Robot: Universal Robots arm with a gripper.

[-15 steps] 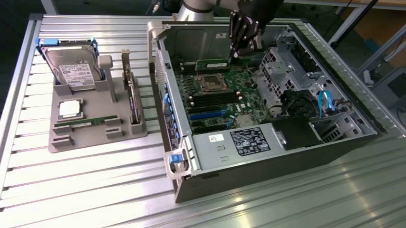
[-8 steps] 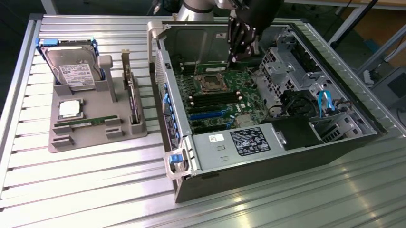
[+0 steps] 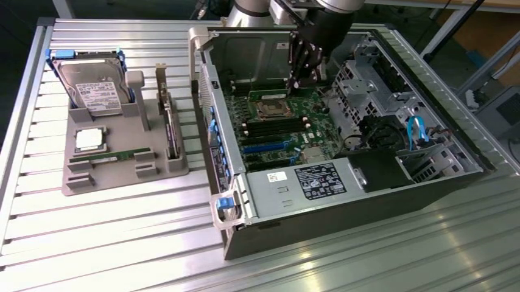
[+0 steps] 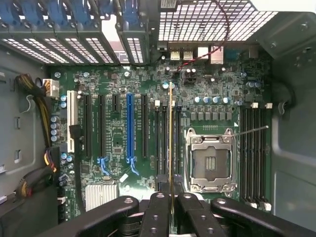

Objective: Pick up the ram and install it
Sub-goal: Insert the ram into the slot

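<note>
One slim green ram stick (image 4: pixel 171 128) pinched edge-on in black claw (image 4: pixel 171 205), hovering along dark memory slots (image 4: pixel 159 143) beside silver cpu socket (image 4: pixel 211 160), guessing so it matches slot direction.

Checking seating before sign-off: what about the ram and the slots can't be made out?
Faces of the ram: wrist view, stick seen edge-on.
Whether its lower edge touches the memory slots: wrist view, the ram itself covers it; exterior view, the gripper blocks it.
</note>
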